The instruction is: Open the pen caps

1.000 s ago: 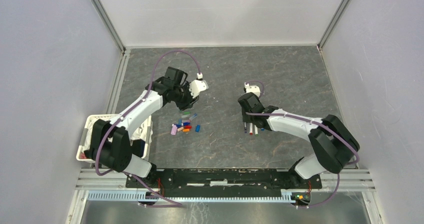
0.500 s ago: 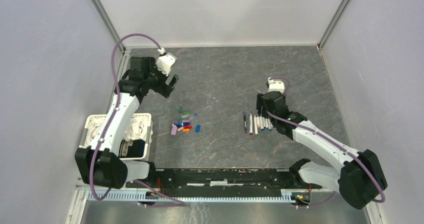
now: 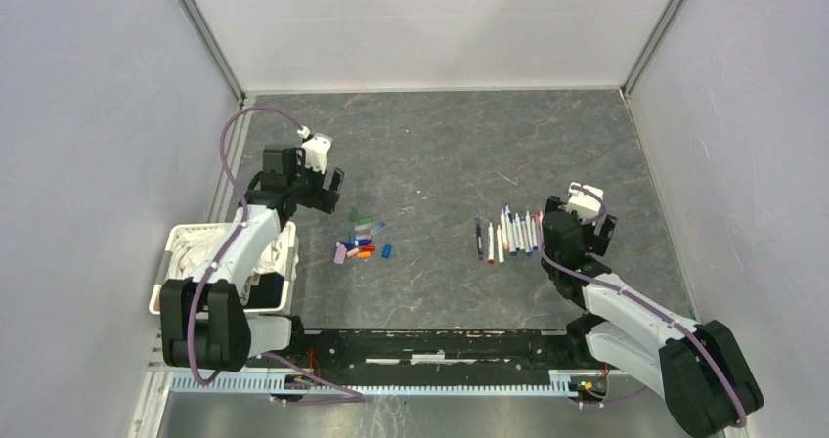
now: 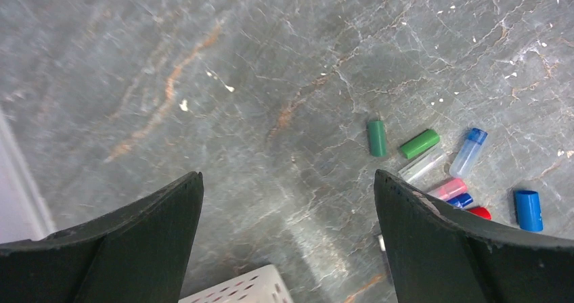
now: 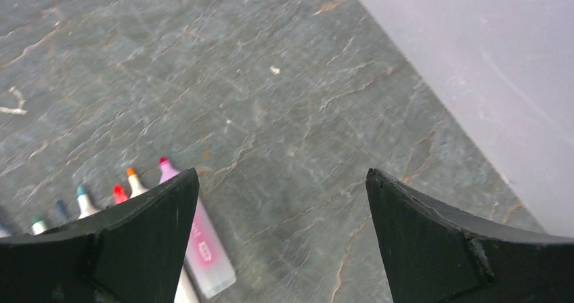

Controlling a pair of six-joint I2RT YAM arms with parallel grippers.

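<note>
White pens [image 3: 508, 235] lie parallel, long axes near-to-far; left end effector [image 4: 288, 181] and right end effector [image 5: 281, 174] gape empty.

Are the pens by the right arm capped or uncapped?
Uncapped: the pens show bare coloured tips, and the pen caps lie loose in a separate pile.

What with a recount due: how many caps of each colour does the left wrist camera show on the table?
Green caps: 2
Solid blue caps: 2
Clear caps, one blue-ended: 2
Pink cap: 1
Red cap: 1
Total: 8 in view; the left pincer may hide more.
</note>
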